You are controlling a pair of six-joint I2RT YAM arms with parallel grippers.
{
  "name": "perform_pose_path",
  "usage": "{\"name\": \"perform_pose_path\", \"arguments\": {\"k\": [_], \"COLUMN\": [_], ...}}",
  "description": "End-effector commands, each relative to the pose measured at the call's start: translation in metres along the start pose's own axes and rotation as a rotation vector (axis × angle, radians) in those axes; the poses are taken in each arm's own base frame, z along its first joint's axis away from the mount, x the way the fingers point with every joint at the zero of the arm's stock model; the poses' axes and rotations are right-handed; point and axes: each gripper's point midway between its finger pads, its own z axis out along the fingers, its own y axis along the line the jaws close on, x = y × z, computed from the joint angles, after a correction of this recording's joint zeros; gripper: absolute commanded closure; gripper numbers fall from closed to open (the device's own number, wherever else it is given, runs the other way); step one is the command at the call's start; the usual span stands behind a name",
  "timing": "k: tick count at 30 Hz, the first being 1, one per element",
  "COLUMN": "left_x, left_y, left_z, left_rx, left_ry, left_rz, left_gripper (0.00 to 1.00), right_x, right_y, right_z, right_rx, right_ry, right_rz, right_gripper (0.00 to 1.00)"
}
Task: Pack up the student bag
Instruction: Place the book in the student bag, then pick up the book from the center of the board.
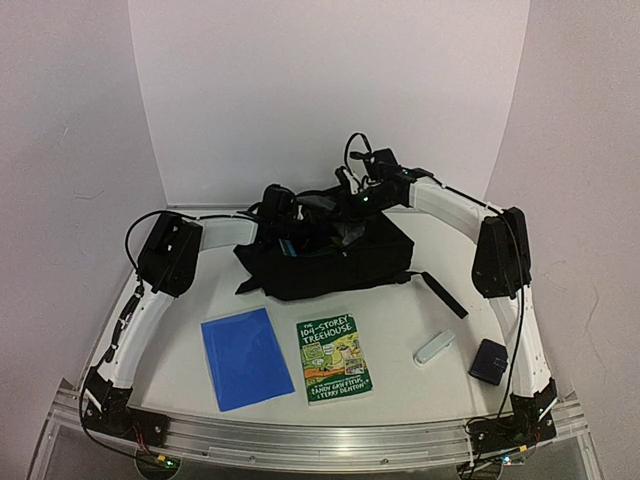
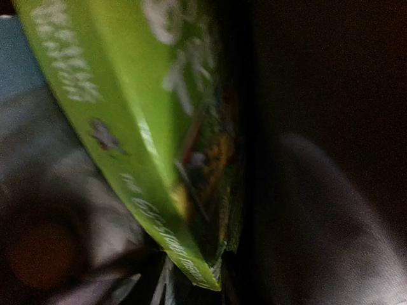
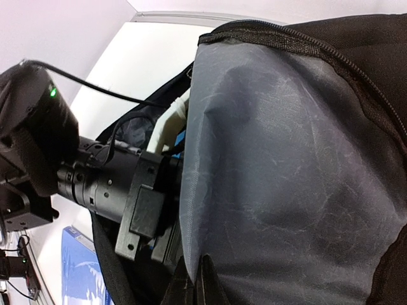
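The student bag (image 1: 335, 262), a large black backpack, lies at the middle back of the table with its mouth held open. My right gripper (image 1: 355, 198) is above its far edge. In the right wrist view it (image 3: 202, 286) is shut on the edge of the bag's grey lining flap (image 3: 280, 178). My left arm's wrist (image 1: 278, 205) reaches into the bag's mouth, where its fingers are hidden. In the left wrist view a blurred green book (image 2: 146, 127) fills the frame inside the dark bag, its corner ending at the jaws. My left arm also shows in the right wrist view (image 3: 108, 184).
On the table in front of the bag lie a blue folder (image 1: 245, 357), a second green book (image 1: 333, 358), a white bar-shaped object (image 1: 435, 347) and a small dark-blue pouch (image 1: 489, 360). A black strap (image 1: 443, 293) trails from the bag to the right.
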Motion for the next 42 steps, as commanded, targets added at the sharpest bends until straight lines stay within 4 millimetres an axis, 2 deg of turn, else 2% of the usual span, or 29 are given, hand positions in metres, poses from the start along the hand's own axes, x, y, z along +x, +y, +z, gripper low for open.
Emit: {"name": "perform_pose_path", "arguments": {"k": [1, 6, 8, 10, 11, 14, 16, 19, 21, 24, 27, 30, 33, 36, 38, 42], "left_x": [-0.007, -0.001, 0.001, 0.008, 0.013, 0.038, 0.059, 0.093, 0.117, 0.155, 0.187, 0.214, 0.238, 0.256, 0.263, 0.269], "left_y": [-0.038, -0.052, -0.059, -0.063, -0.061, -0.051, -0.042, -0.026, -0.020, -0.007, 0.009, 0.021, 0.036, 0.044, 0.048, 0.056], "left_z": [-0.028, -0.073, -0.094, -0.112, -0.119, -0.137, -0.147, -0.158, -0.158, -0.157, -0.152, -0.147, -0.141, -0.132, -0.124, -0.118], "left_rx": [0.052, -0.077, -0.113, -0.143, -0.165, -0.211, -0.231, -0.279, -0.308, -0.372, -0.421, -0.431, -0.458, -0.482, -0.496, -0.518], "left_ry": [-0.062, -0.124, -0.154, -0.173, -0.173, -0.147, -0.133, -0.099, -0.067, -0.002, 0.046, 0.072, 0.105, 0.137, 0.155, 0.171], "left_rz": [0.086, 0.175, 0.196, 0.213, 0.215, 0.201, 0.191, 0.179, 0.196, 0.226, 0.219, 0.180, 0.156, 0.148, 0.144, 0.120], "left_gripper": [0.57, 0.37, 0.31, 0.26, 0.24, 0.23, 0.23, 0.23, 0.24, 0.25, 0.27, 0.30, 0.34, 0.36, 0.38, 0.40], "right_x": [-0.043, -0.027, -0.023, -0.025, -0.028, -0.034, -0.035, -0.029, -0.020, 0.004, 0.050, 0.098, 0.143, 0.185, 0.212, 0.251], "right_y": [0.000, -0.060, -0.072, -0.074, -0.073, -0.061, -0.050, -0.027, -0.012, 0.006, 0.018, 0.028, 0.033, 0.036, 0.037, 0.045], "right_z": [-0.027, -0.012, -0.005, -0.003, -0.003, -0.013, -0.026, -0.060, -0.083, -0.114, -0.134, -0.140, -0.137, -0.123, -0.112, -0.091], "right_rx": [0.020, 0.155, 0.171, 0.170, 0.164, 0.132, 0.111, 0.072, 0.047, 0.019, -0.028, -0.095, -0.146, -0.171, -0.196, -0.233], "right_ry": [-0.132, -0.104, -0.096, -0.101, -0.105, -0.114, -0.114, -0.107, -0.098, -0.073, 0.004, 0.098, 0.187, 0.287, 0.357, 0.467], "right_rz": [-0.030, 0.004, 0.005, 0.001, -0.003, -0.012, -0.025, -0.047, -0.064, -0.071, -0.029, 0.022, 0.058, 0.089, 0.115, 0.149], "right_gripper": [1.00, 1.00, 1.00, 0.99, 0.93, 0.64, 0.43, 0.23, 0.16, 0.10, 0.08, 0.09, 0.13, 0.16, 0.19, 0.23]}}
